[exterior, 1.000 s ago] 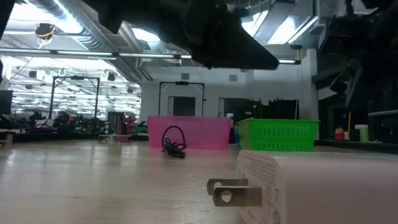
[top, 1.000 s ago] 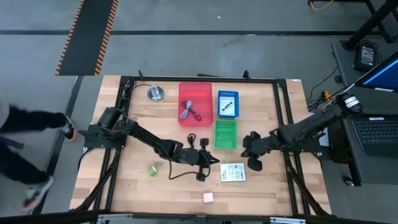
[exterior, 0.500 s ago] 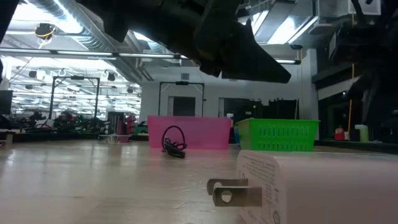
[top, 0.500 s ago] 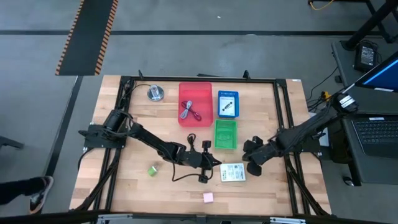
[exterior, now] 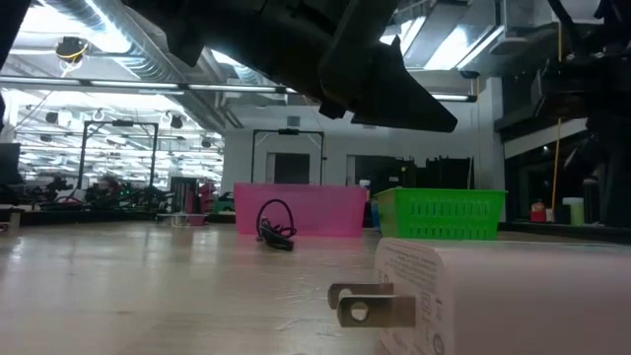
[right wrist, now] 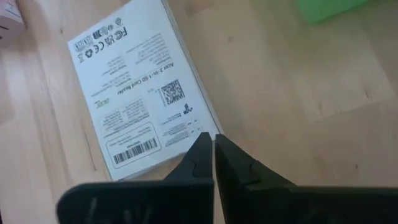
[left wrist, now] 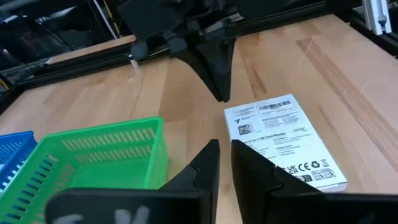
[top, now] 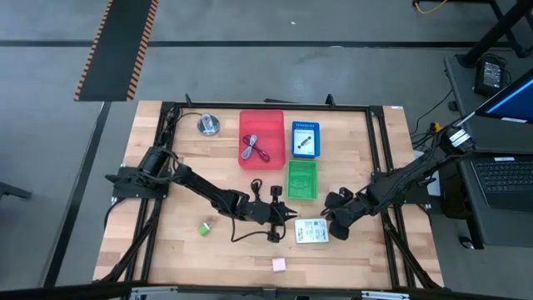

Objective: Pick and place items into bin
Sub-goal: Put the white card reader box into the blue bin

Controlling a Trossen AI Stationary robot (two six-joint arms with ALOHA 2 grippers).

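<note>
A white printed packet (top: pixel 311 231) lies flat on the wood right of the table's middle. My right gripper (right wrist: pixel 214 142) is shut and slants down, its tip just off the packet's right edge (right wrist: pixel 186 118). My left gripper (left wrist: pixel 224 152) is level, left of the packet, with a narrow gap between its fingers and nothing in it. A black cable (top: pixel 250 232) loops from the left arm to its wrist. Farther off lie a green block (top: pixel 203 227) and a pink block (top: pixel 278 264). The green bin (top: pixel 301 179) stands just beyond both grippers.
A pink bin (top: pixel 261 139) with red and grey cables and a blue bin (top: pixel 305 140) stand at the back. A silver disc (top: pixel 207 125) sits at the back left. A black cable coil (exterior: pixel 276 227) lies before the pink bin. A white plug adapter (exterior: pixel 463 296) is close to the low camera.
My right gripper has come down and toward the table's near edge, up to the white packet's right side, and its wrist has rolled. It has stayed shut. The packet has not moved.
</note>
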